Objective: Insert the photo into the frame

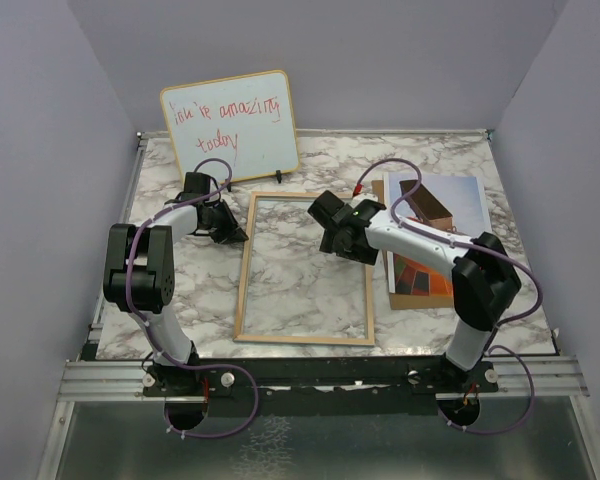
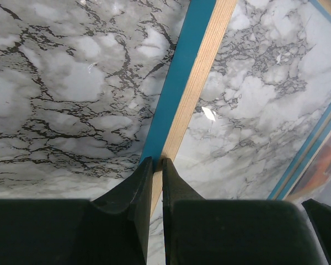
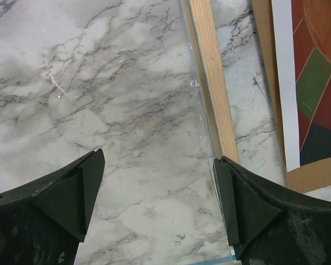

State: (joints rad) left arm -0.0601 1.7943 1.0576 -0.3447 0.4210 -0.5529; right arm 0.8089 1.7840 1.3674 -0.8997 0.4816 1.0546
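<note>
The frame (image 1: 305, 340) lies flat mid-table with its light wood face up and the marble showing through the clear pane. My left gripper (image 1: 230, 234) is shut on the frame's left rail (image 2: 182, 83), whose blue side and wood edge run up from between the fingertips (image 2: 146, 168). My right gripper (image 1: 332, 238) hangs open over the pane's upper right part. Its right finger (image 3: 231, 187) is next to the right rail (image 3: 209, 77), and nothing is between the jaws. The photo (image 1: 458, 210) of the balloon lies right of the frame, partly under my right arm.
A whiteboard (image 1: 230, 122) with red handwriting leans at the back left. A brown backing board (image 3: 262, 61) lies under the photo (image 3: 320, 83), close beside the frame's right rail. Grey walls close in the table (image 1: 430, 155) on three sides.
</note>
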